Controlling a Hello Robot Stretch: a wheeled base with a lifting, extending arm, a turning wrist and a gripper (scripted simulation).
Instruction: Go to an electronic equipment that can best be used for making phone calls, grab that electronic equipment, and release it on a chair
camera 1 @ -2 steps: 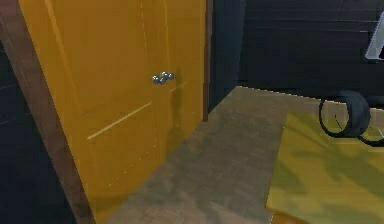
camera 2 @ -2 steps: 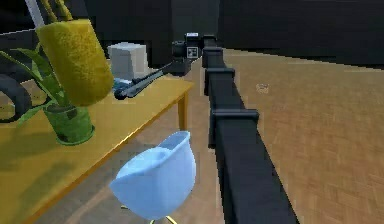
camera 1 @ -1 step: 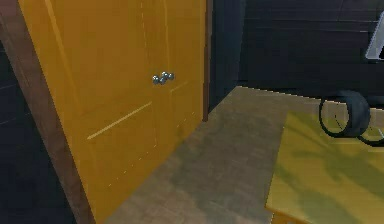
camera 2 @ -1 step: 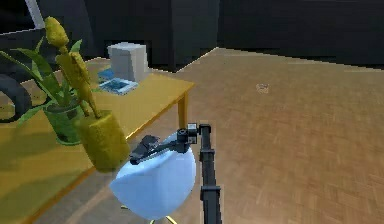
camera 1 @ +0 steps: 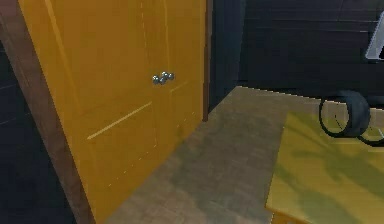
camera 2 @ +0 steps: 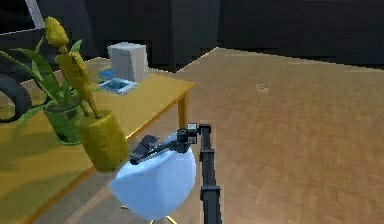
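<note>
From where I stand I count one double door [camera 1: 120, 90] of two orange panelled leaves, with one pair of small shiny metal knobs [camera 1: 162, 77] where they meet, in the left half of the forward view. One yellow wooden table [camera 1: 330, 170] fills that view's lower right, and two glossy black rings stand on it, one cut off by the right edge.

In the arm side view the table [camera 2: 160, 95] takes the left half. On it I count one leafy green plant [camera 2: 40, 70] in a clear glass vase [camera 2: 62, 122], one tall yellow statue [camera 2: 78, 75] on a knobbly base, one pale boxy block [camera 2: 127, 60] and one flat pale-blue slab [camera 2: 115, 86]. That slab, thin and rectangular, lying flat just in front of the block at upper left, may be the phone, though it is too small to be sure.

One dark square arm [camera 2: 207, 175] rises at lower middle. The gripper [camera 2: 138, 155] points left at its top, with one smooth pale blue rounded shape [camera 2: 155, 185] behind it. I cannot tell how its fingers are set or whether it holds anything.
</note>
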